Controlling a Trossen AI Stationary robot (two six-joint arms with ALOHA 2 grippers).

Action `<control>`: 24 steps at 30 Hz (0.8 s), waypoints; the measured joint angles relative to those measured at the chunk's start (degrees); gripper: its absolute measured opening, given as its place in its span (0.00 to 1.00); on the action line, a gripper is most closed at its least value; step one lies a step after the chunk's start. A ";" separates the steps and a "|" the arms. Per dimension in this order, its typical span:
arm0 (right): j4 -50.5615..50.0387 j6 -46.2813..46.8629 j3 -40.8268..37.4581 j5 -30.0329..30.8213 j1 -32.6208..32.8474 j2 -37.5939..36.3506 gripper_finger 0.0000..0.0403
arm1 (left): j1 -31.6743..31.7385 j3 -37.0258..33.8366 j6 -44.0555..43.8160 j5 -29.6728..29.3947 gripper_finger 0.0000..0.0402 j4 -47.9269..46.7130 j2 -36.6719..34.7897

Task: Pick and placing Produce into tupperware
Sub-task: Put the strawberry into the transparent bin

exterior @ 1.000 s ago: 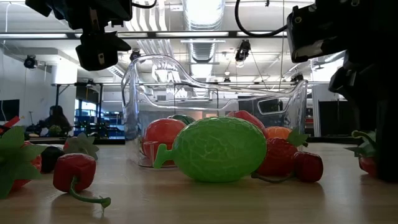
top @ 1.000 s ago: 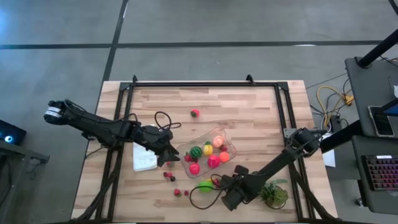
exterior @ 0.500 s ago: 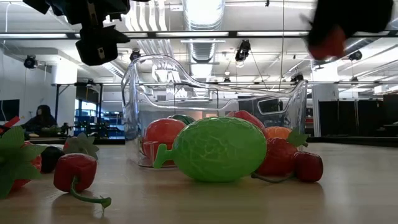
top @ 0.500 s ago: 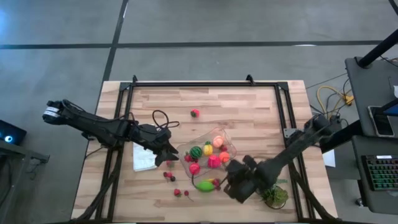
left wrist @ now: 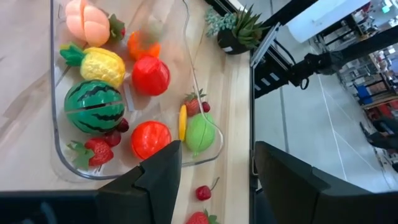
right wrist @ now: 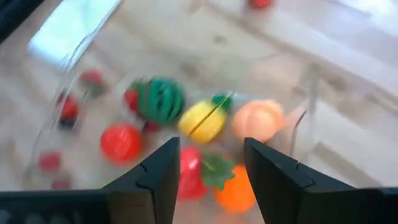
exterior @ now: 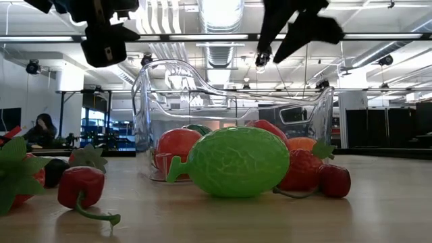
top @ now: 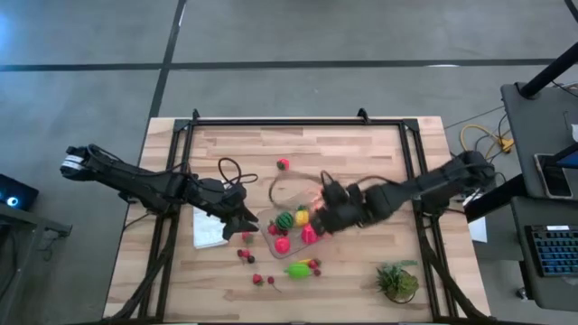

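- Your right claw [top: 318, 217] hangs over the clear tupperware [top: 275, 191] mid-surface, fingers half open, holding nothing.
- Inside: watermelon [left wrist: 94, 107], pineapple [left wrist: 99, 66], peach [left wrist: 88, 20], tomato [left wrist: 150, 75].
- Lime-green fruit [top: 298, 269] sits on the surface just outside.
- Left claw [top: 246, 221] waits beside the tupperware, half open, over the bare table.
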 joint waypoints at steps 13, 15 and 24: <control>-2.78 -6.76 0.00 4.70 -7.27 -3.65 0.62 | 2.81 0.00 -2.70 -8.29 0.47 4.90 0.00; -5.25 -6.82 0.00 6.40 -7.89 -5.10 0.64 | 5.92 0.26 -5.22 -10.49 0.47 4.80 0.10; -13.01 -15.24 0.00 9.24 -14.93 -10.72 0.73 | 23.14 3.24 -11.99 -1.88 0.56 4.79 10.06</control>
